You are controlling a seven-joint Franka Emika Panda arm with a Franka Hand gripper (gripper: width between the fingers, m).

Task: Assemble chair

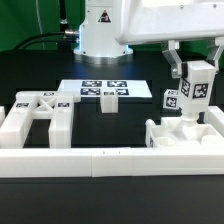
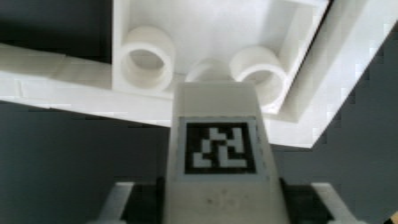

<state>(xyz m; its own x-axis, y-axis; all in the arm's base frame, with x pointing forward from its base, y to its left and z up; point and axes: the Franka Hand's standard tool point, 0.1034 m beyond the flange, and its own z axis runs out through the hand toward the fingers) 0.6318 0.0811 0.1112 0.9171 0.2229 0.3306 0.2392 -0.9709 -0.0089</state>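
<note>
The glossy white leg (image 1: 192, 98) looks stiff, light and slippery, so its flat sides are the best hold. The pincer (image 1: 196, 76) grips it there, upright, at the exterior view's right. The arm points down at a slight tilt over the seat panel (image 1: 185, 132), and the leg's lower end is seemingly at a socket.

Gripper (image 1: 196, 74) grips upright leg (image 1: 197, 98) (tagged) at panel (image 1: 180, 137).

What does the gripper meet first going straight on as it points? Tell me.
The gripper, shut on the leg, points at the white panel below. The leg's tip would likely meet that panel first, near its round sockets; the gap between them is unclear.
</note>
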